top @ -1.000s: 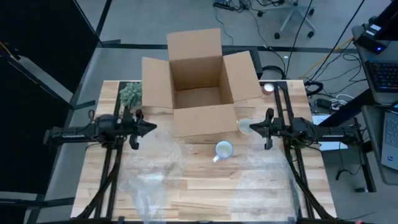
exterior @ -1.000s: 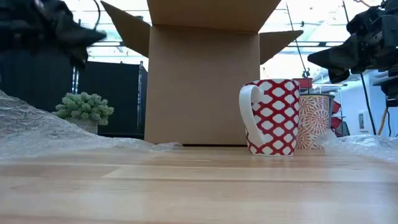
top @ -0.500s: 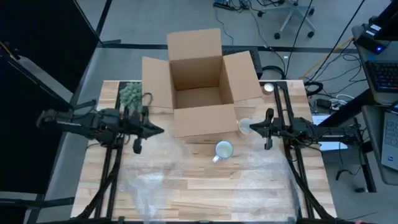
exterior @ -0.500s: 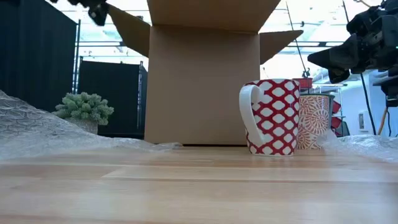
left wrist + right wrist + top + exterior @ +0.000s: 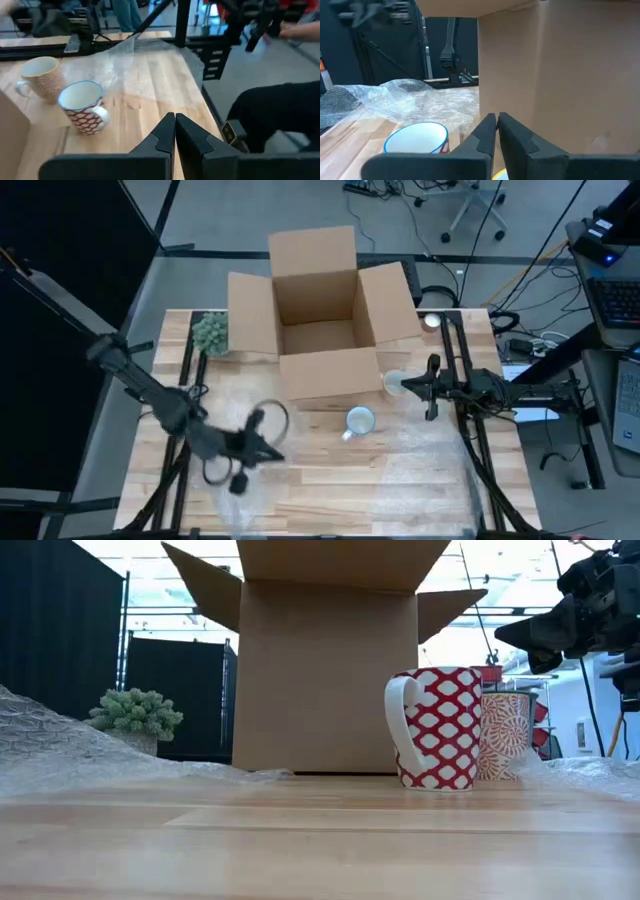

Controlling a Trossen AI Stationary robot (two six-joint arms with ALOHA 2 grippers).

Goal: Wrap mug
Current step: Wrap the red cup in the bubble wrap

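Wooden planks make up the table [image 5: 330, 480], with clear bubble wrap [image 5: 225, 480] spread over its near half. Above that wrap the left gripper [image 5: 262, 450] is blurred by motion; its fingers [image 5: 165, 137] are pressed together on nothing, and it has swung down from beside the plant [image 5: 210, 332] over the last second and a half. Farther in stands the red-and-white mug [image 5: 359, 421], upright, with a patterned mug [image 5: 507, 735] just behind. Beside them the right gripper [image 5: 408, 385] hovers unmoved, fingers together and empty. Behind everything sits an open cardboard box [image 5: 322, 315]. No writing is readable.
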